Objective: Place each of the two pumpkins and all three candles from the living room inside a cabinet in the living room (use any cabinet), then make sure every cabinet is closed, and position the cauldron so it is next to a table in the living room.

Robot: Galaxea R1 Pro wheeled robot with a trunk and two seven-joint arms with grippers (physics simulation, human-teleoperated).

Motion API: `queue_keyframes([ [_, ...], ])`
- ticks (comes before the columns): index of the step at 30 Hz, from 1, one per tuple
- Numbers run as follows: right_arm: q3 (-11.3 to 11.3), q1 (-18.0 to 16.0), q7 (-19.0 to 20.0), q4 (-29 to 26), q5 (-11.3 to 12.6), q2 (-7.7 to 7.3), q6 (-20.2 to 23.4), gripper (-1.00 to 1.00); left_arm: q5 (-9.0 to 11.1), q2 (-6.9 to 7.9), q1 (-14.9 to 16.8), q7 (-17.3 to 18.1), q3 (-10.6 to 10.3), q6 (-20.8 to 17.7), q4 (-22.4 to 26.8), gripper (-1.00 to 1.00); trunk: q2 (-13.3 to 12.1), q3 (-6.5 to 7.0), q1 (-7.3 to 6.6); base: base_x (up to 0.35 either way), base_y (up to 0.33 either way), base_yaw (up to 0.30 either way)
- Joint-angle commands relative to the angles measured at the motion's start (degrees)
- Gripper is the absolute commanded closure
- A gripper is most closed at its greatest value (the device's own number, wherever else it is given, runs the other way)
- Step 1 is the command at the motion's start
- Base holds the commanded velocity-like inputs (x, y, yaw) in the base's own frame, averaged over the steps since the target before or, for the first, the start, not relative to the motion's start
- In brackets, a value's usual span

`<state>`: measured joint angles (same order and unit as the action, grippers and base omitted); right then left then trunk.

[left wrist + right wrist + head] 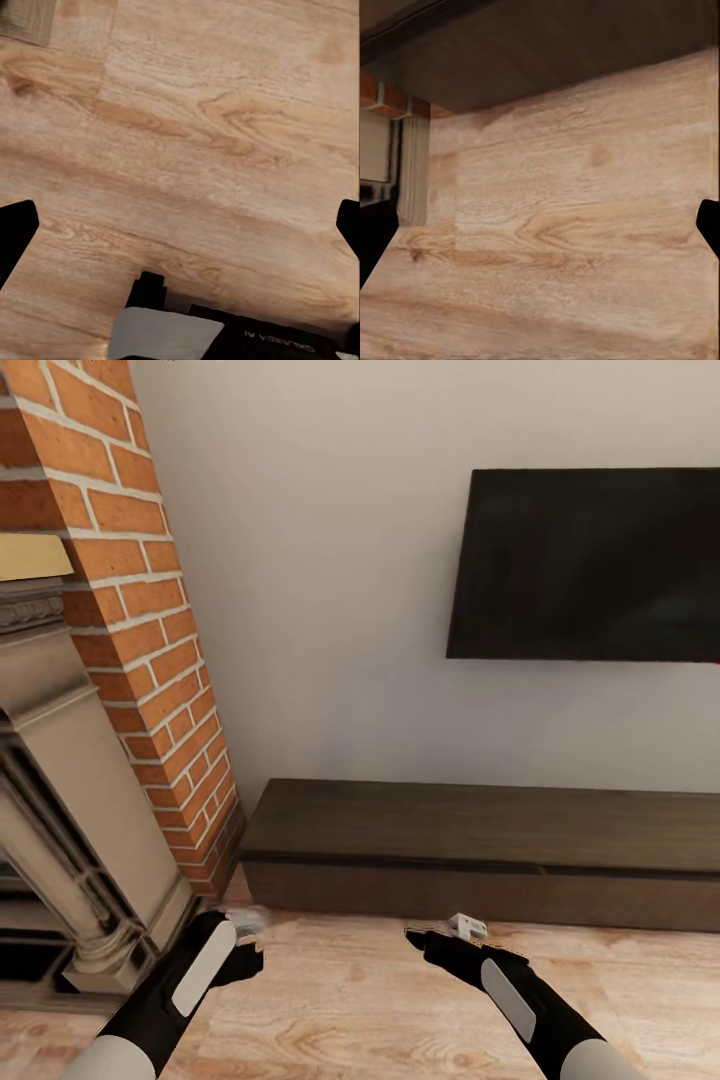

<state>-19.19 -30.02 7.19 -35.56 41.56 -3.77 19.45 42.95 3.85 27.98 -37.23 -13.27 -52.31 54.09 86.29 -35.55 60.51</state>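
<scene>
The long, low dark-brown cabinet [480, 850] stands against the white wall ahead, its fronts all flush and closed. Its front also appears in the right wrist view [547, 52]. My left gripper [243, 942] hangs low over the wood floor in front of the cabinet's left end. It is open, its dark fingertips [15, 232] wide apart over bare planks. My right gripper [437, 937] hangs just short of the cabinet's middle, also open, and its fingertips [709, 225] have nothing between them. The pumpkins, candles, cauldron and table are out of view.
A red brick chimney [150, 610] with a pale stone fireplace surround [70, 810] stands close on the left. A black TV [590, 565] hangs on the wall above the cabinet. Light wood floor [350, 1000] stretches between me and the cabinet.
</scene>
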Motion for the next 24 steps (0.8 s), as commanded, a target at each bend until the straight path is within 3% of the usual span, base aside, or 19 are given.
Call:
queue_keyframes([
  [1,-0.26,-0.04,-0.88,1.14,0.21,-0.04,0.09,-1.00,0.45,0.10,0.05,-0.48,-0.34,1.51,-3.18,-1.00,-0.38,0.14,-0.23,0.000,0.000,0.000],
  [3,-0.35,-0.04,-2.60,2.78,0.16,-0.03,-0.05,-1.00,0.27,0.11,0.05,-0.39,-0.73,4.73,-7.59,-1.00,-1.19,0.49,-0.67,0.000,0.000,0.000],
  [7,-0.68,-0.04,-7.89,4.93,-0.73,0.05,-2.25,-1.00,-0.70,0.24,0.05,0.61,-1.89,15.13,-18.29,-1.00,-2.79,1.21,-1.55,0.000,0.000,0.000],
  [9,-0.72,-0.04,-9.62,5.32,-1.66,0.12,-3.60,-1.00,-1.41,0.24,0.05,3.30,-2.93,19.79,-24.05,-1.00,-3.59,1.57,-1.99,0.000,0.000,0.000],
  [13,-0.72,-0.04,-12.40,9.52,-4.91,0.08,-5.15,-1.00,-4.01,0.15,0.05,12.19,-7.64,27.22,-34.01,-1.00,-5.20,2.29,-2.87,0.000,0.000,0.000],
  [15,-0.68,-0.04,-13.09,15.91,-6.46,0.09,-9.85,-1.00,-4.53,0.04,0.05,15.13,-9.24,33.76,-41.00,-1.00,-6.00,2.65,-3.31,0.000,0.000,0.000],
  [17,-0.68,-0.04,-13.24,21.00,-6.81,0.13,-14.11,-1.00,-4.67,-0.15,0.05,15.89,-9.59,38.03,-45.74,-1.00,-6.80,3.01,-3.75,0.000,0.000,0.000],
  [21,-0.67,-0.04,-13.28,30.13,-7.13,0.19,-21.15,-1.00,-4.77,-0.21,-1.07,16.39,-9.86,43.62,-51.46,-1.00,-8.40,3.73,-4.62,0.000,0.000,0.000],
  [24,-0.67,-0.04,-13.26,33.69,-7.08,0.29,-24.72,-1.00,-4.88,-0.02,-2.85,16.46,-9.91,45.66,-52.38,-1.00,-9.61,4.26,-5.28,0.000,0.000,0.000],
])
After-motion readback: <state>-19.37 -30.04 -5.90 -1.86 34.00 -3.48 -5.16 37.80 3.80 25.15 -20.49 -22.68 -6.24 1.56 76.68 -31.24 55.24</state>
